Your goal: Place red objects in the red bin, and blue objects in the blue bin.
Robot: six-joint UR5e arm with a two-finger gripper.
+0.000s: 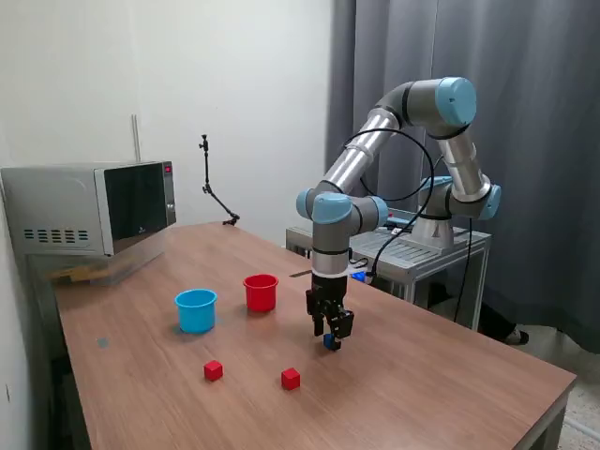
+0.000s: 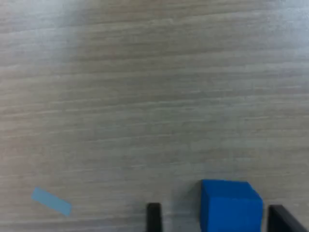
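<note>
We see the gripper [image 1: 331, 335] lowered close to the wooden table [image 1: 441, 375], pointing straight down, with a dark blue cube [image 1: 330, 341] sitting right at its fingertips. In the wrist view that blue cube [image 2: 231, 205] lies between two dark fingers [image 2: 153, 216], with a clear strip of table showing between the cube and one finger, while the other finger stands just beside it; so the claw looks spread around the cube rather than pinching it, though the edge of that picture cuts off the tips and we cannot be fully sure. The cube appears to rest on the table. A small pale blue strip [image 2: 51, 201] lies flat on the wood some way from the cube. In the exterior view, two red cubes sit nearer the camera: one red cube [image 1: 291, 378] just toward the exterior view's left of the gripper, and a second red cube [image 1: 214, 370] farther left. Behind them stand the light blue cup [image 1: 196, 310] and, to its right in that view, the red cup [image 1: 261, 292], both upright and near each other. A microwave [image 1: 94, 208] sits at the table's far left corner.
</note>
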